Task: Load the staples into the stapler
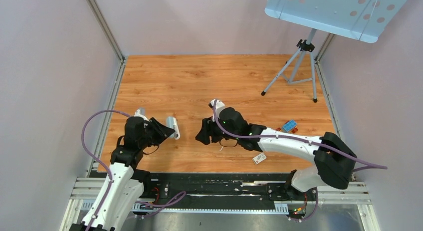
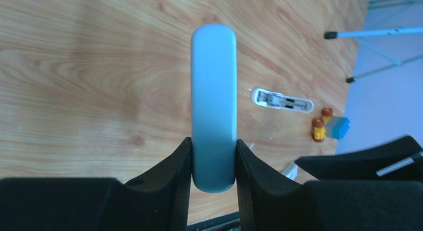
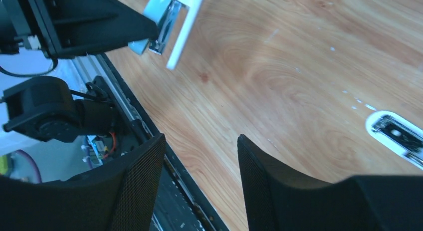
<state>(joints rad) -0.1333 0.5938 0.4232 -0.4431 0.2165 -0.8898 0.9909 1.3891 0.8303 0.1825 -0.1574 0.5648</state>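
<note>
Above the wooden table (image 1: 199, 76), the left fingers (image 2: 169, 183) pinch the stapler (image 2: 213, 106) by its pale-blue top.
It hangs hinged open, clear of the wood; facing it from nearby, the right fingers (image 3: 139, 186) stand spread, gripping nothing.

Top camera looks down — wrist cameras close over the table (image 1: 199, 76).

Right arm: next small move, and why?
Probably lower the right gripper toward the table to fetch the staples. It holds nothing, while the left gripper clamps the stapler, hinged open.
</note>
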